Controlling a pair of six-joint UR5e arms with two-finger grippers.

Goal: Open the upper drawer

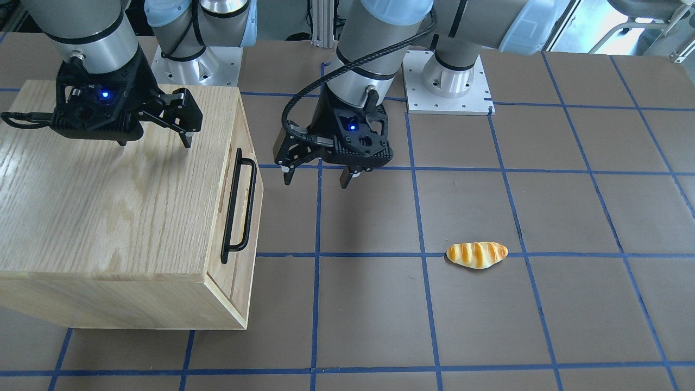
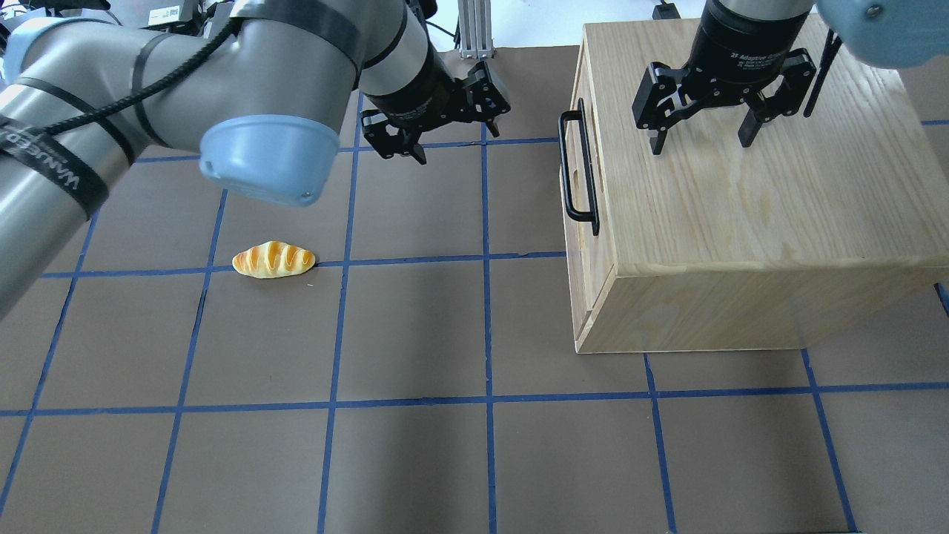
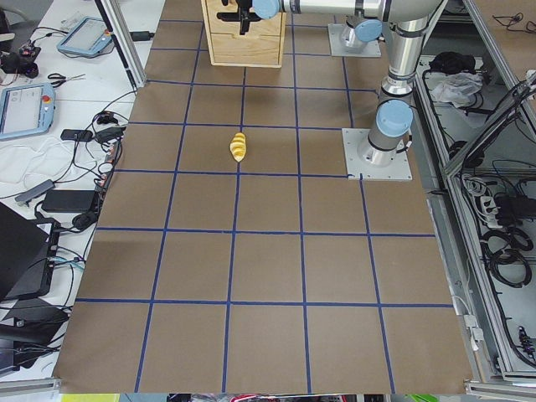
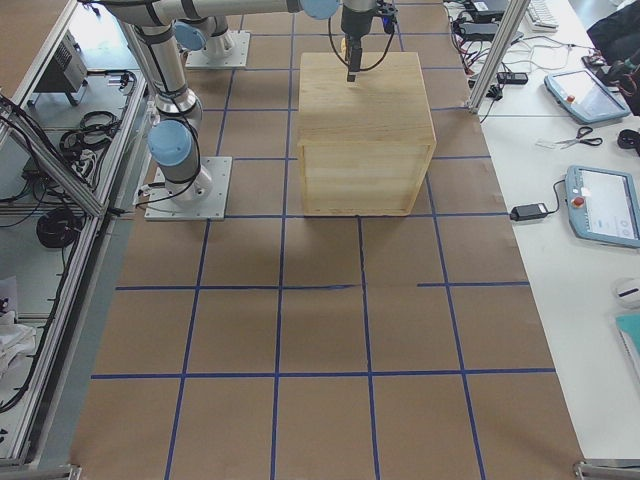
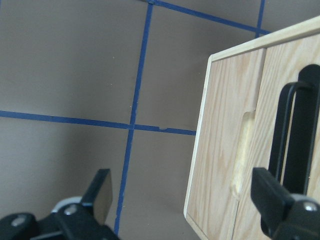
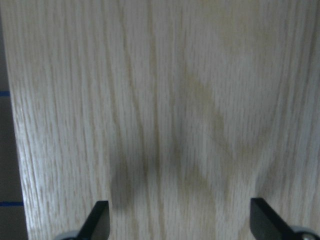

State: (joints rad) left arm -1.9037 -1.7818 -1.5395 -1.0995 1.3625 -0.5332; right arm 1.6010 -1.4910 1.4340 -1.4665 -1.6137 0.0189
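Fingers on both grippers spread wide, holding nothing: the right gripper (image 2: 700, 144) hangs over one oak cabinet (image 2: 741, 215) at 2 o'clock, the left gripper (image 2: 454, 144) at 12. One upper drawer (image 2: 586, 170), seemingly shut, faces 9 o'clock. One bread roll (image 2: 273, 259) lies at 9.

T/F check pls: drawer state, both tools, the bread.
1. The upper drawer is shut, its front flush with the cabinet. True.
2. The left tool is shut on the drawer's handle. False: it is open, over the table in front of the drawer, holding nothing.
3. The right tool is open above the cabinet's top. True.
4. The bread roll lies on top of the cabinet. False: it lies on the table, well apart from the cabinet.
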